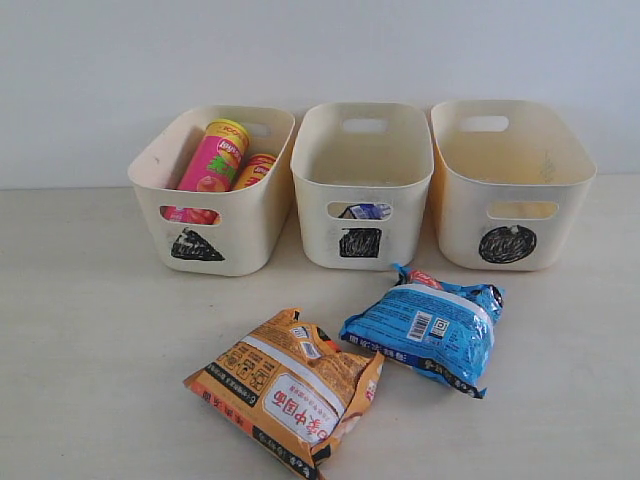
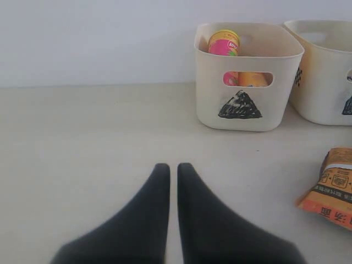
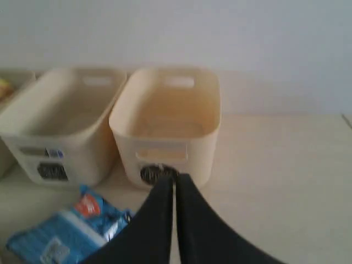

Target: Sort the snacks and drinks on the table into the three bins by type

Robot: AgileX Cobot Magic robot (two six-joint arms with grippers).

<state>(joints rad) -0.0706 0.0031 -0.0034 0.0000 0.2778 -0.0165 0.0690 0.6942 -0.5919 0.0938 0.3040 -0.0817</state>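
The pink tube (image 1: 213, 160) and the yellow tube (image 1: 255, 169) stand in the triangle bin (image 1: 200, 235). A blue-and-white carton (image 1: 366, 211) shows through the handle hole of the square bin (image 1: 360, 245); the purple carton is hidden. The circle bin (image 1: 508, 243) holds nothing that I can see. On the table (image 1: 100, 350) lie the orange bag (image 1: 288, 388) and the blue bag (image 1: 430, 326). Neither gripper shows in the exterior view. My left gripper (image 2: 173, 166) is shut over bare table, left of the triangle bin (image 2: 242, 110). My right gripper (image 3: 175, 178) is shut, in front of the circle bin (image 3: 168, 143), beside the blue bag (image 3: 71, 231).
A plain white wall (image 1: 320, 50) runs behind the bins. The orange bag's corner (image 2: 333, 190) shows at the edge of the left wrist view. The square bin (image 3: 60, 148) stands next to the circle bin in the right wrist view.
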